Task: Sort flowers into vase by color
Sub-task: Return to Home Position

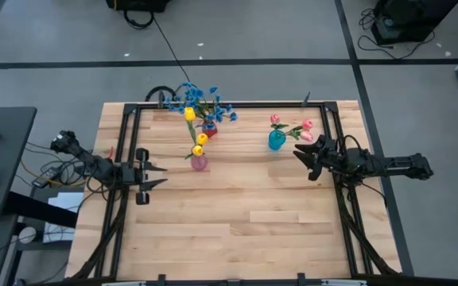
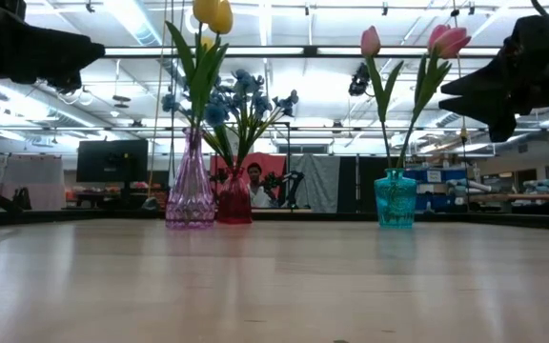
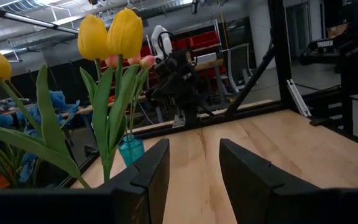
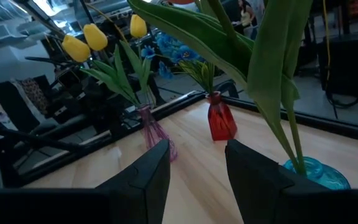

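Yellow tulips (image 1: 195,133) stand with their stems in a pink glass vase (image 1: 199,162). Blue sprays (image 1: 201,100) stand in a red vase (image 1: 209,129) just behind it. Pink tulips (image 1: 296,127) stand in a teal vase (image 1: 277,141) toward the table's right. My left gripper (image 1: 159,175) hovers open at the left edge, pointing level toward the pink vase (image 2: 190,191), nothing between its fingers (image 3: 194,174). My right gripper (image 1: 299,153) hovers open at the right edge, close beside the teal vase (image 2: 395,197), nothing between its fingers (image 4: 197,174).
A black metal frame (image 1: 229,104) runs along the table's far and side edges. Bare wooden tabletop (image 1: 237,222) stretches across the near half. A person (image 2: 254,181) sits in the room behind the table, far beyond the vases.
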